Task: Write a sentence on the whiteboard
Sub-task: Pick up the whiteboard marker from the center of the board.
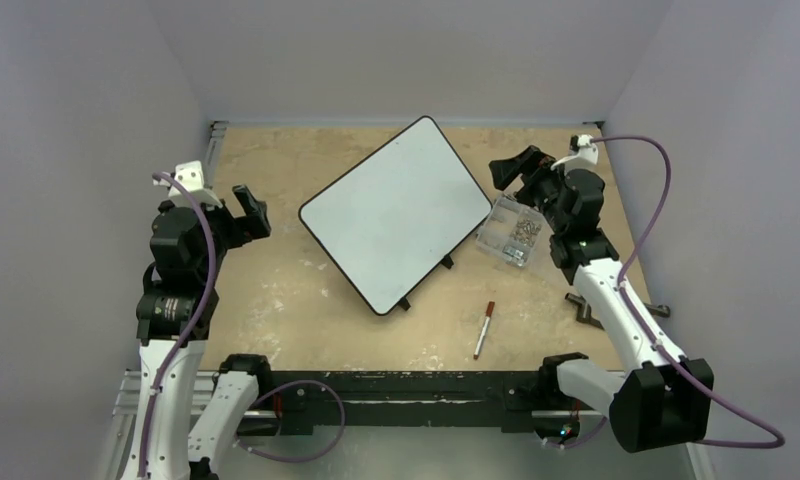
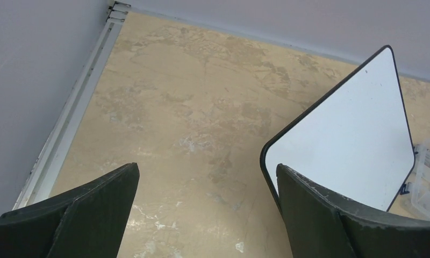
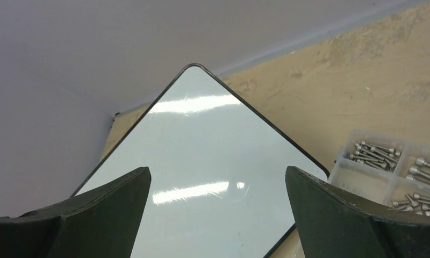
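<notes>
Nearest the cam: black rail (image 1: 416, 388) along the table (image 1: 276, 310) edge, on the near side of the whiteboard (image 1: 396, 215) and well apart from it. Whiteboard sits approx. mid-table, turned so its rounded corners point far, near, L and R. It has a thin black rim, w/ two small black feet showing at its near-R edge. Its face is plain white, w/ streaks of glare in the R wrist view.

Container: clear plastic box (image 1: 511, 232) just beside the board's R corner; can't tell if it touches the rim. The box is split into compartments holding metal screws (image 3: 377, 153). Long ones lie roughly parallel in one compartment, more long ones w/ round heads in the next, and a loose heap of shorter bits in a third. Can't tell whether a lid is on.

Marker pen (image 1: 484, 330) lies on the table off the board's near-R edge, apart from board & box. Its red end is toward the board and its white body points at the rail.

L gripper (image 1: 248, 212): L of the board, apart from its L corner, over bare tabletop. Fingers are spread wide w/ nothing btwn them.

R gripper (image 1: 511, 170): just off the board's far-R edge, by the far end of the box. Fingers are spread wide too, holding nothing. R wrist view looks btwn them onto a rounded board corner, w/ the box at the board's edge.
</notes>
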{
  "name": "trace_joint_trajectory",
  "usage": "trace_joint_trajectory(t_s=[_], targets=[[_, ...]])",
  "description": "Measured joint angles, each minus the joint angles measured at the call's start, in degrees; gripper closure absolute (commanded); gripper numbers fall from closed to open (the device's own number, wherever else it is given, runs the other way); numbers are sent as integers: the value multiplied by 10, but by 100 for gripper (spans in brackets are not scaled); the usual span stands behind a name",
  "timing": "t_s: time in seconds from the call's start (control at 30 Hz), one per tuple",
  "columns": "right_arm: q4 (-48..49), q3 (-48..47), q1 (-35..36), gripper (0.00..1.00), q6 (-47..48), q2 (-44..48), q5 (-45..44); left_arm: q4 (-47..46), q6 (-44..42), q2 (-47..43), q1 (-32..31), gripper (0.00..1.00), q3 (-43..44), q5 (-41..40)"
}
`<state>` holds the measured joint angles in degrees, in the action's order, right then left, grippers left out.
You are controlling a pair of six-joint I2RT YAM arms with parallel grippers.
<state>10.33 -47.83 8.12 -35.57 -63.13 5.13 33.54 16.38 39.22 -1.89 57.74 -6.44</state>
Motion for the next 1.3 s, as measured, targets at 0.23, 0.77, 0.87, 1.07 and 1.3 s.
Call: trace_joint_trajectory(t_s=[0.23, 0.77, 0.87, 1.07, 1.3], targets=[[-144, -39, 0, 1, 21, 12, -5, -9, -16, 7, -1, 0, 0, 108], [-395, 50, 151, 14, -78, 57, -109, 31, -47, 84, -121, 13, 23, 193], [-408, 95, 172, 15, -110, 61, -121, 36, -51, 84, -122, 15, 25, 196], [-421, 139, 235, 36, -165, 49, -134, 42, -53, 84, -122, 17, 27, 198], [-433, 175, 268, 42, -213, 38, -147, 49, -55, 78, -122, 18, 27, 198]])
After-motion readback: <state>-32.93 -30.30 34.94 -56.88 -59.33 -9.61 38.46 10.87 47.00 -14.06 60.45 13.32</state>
